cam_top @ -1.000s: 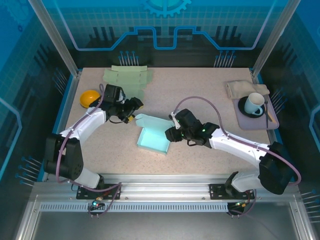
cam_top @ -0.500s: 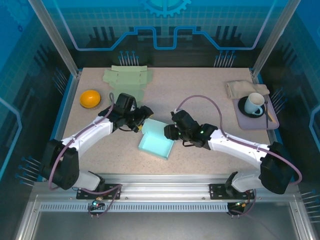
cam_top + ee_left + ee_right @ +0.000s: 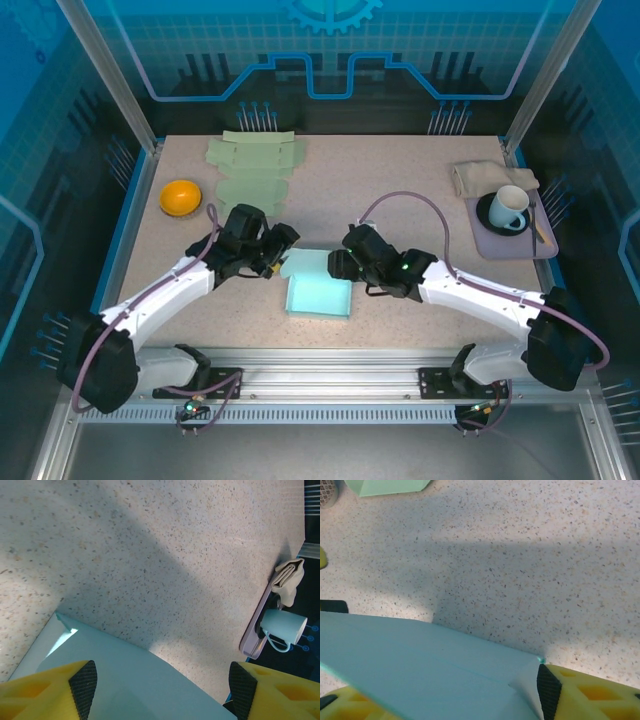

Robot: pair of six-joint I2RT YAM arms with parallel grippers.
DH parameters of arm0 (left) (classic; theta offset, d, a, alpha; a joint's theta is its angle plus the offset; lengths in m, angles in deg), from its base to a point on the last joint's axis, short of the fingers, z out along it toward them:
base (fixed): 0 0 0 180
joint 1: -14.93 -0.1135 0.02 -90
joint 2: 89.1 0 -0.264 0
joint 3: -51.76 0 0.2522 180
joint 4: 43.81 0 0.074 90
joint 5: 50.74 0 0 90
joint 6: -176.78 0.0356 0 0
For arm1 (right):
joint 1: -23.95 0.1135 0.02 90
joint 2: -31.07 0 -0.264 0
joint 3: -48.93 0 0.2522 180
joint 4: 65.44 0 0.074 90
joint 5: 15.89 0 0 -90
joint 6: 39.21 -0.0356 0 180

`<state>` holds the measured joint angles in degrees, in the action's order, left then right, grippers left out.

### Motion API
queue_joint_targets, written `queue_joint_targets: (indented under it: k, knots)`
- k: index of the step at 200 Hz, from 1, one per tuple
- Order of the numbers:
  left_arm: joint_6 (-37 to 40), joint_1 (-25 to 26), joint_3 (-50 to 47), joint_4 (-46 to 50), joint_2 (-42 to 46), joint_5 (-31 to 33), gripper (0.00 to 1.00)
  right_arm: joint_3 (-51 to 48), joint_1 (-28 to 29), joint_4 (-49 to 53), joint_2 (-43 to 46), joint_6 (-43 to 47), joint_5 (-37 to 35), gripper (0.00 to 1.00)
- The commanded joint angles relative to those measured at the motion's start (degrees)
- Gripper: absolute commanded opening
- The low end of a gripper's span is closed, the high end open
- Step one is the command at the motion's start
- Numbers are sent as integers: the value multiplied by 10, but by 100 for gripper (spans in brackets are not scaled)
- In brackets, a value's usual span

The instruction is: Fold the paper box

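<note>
The light cyan paper box [image 3: 318, 292] lies open-topped on the table's near middle, its back flap [image 3: 305, 263] raised between the two arms. My left gripper [image 3: 277, 247] hovers at the box's back-left corner. In the left wrist view its jaws [image 3: 162, 680] stand wide open above a cyan panel [image 3: 115, 680], clear of both pads. My right gripper [image 3: 338, 264] is at the back-right corner. In the right wrist view its jaws [image 3: 440, 700] are spread, the cyan panel [image 3: 420, 665] lies between them, and its corner touches the right pad [image 3: 548, 690].
Flat green box blanks [image 3: 250, 165] lie at the back left, beside an orange bowl [image 3: 180, 196]. At the back right a grey tray [image 3: 548, 245] carries a light blue mug [image 3: 510, 207], with a folded cloth [image 3: 480, 177] next to it.
The box has turned from skewed to square with the table's front edge. My left gripper has come forward to its back-left corner. My right gripper's jaws have spread wider.
</note>
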<state>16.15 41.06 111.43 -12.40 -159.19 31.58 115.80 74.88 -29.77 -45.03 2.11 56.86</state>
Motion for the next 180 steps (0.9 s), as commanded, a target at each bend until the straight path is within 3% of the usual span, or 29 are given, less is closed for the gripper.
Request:
queue_joint_targets:
  k: [1,41,88,141,165,180]
  knots:
    - [-8,6,-11,14,18,28,73,16,16,59,12,24,-26,63]
    - [-10,8,-10,17,16,23,74,15,20,97,19,56,-28,63]
    - [-18,23,-3,15,10,31,74,-3,20,36,21,36,11,53]
    - [-30,43,-1,11,7,45,74,-6,20,7,8,-2,51,52]
    - [-29,46,0,18,11,57,74,-5,20,28,11,5,26,65]
    - [-27,46,-1,22,14,63,74,1,20,59,12,26,-6,67]
